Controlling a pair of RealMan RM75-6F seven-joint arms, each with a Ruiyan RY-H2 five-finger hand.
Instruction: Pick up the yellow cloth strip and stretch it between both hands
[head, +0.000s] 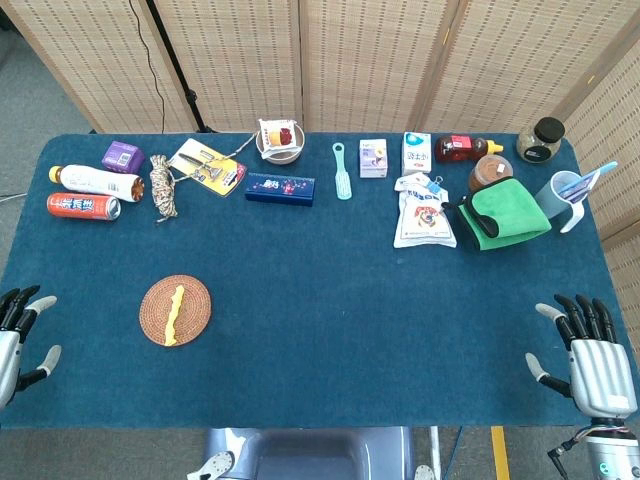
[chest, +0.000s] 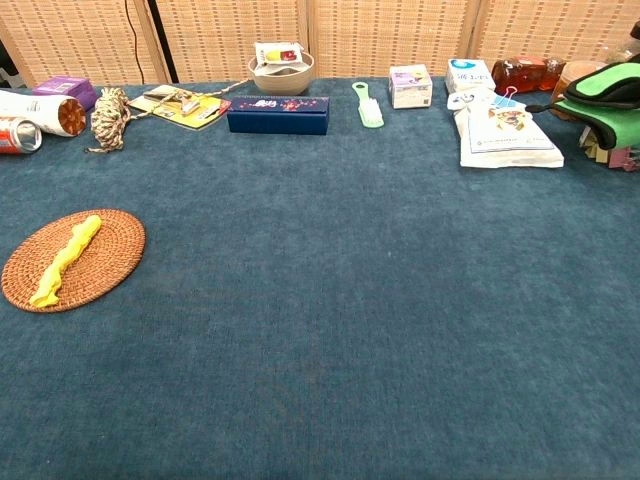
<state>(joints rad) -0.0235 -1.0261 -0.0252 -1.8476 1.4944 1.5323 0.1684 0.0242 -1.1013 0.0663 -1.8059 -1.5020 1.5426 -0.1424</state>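
Nothing begun: crumpled yellow cloth strip (head: 175, 314) lies ungrasped on round woven rattan mat (head: 152, 300), worktop's 8 o'clock. Left hand (head: 18, 335) and right hand (head: 592, 352) are spread open, empty.

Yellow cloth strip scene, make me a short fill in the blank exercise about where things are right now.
1. The yellow cloth strip lies on a round woven ____.
2. Of the two hands, the ____ hand is nearer the strip.
3. The right hand has its fingers spread and holds ____.
4. The folded cloth at the table's far right is ____ in colour.

Missing words: mat; left; nothing; green
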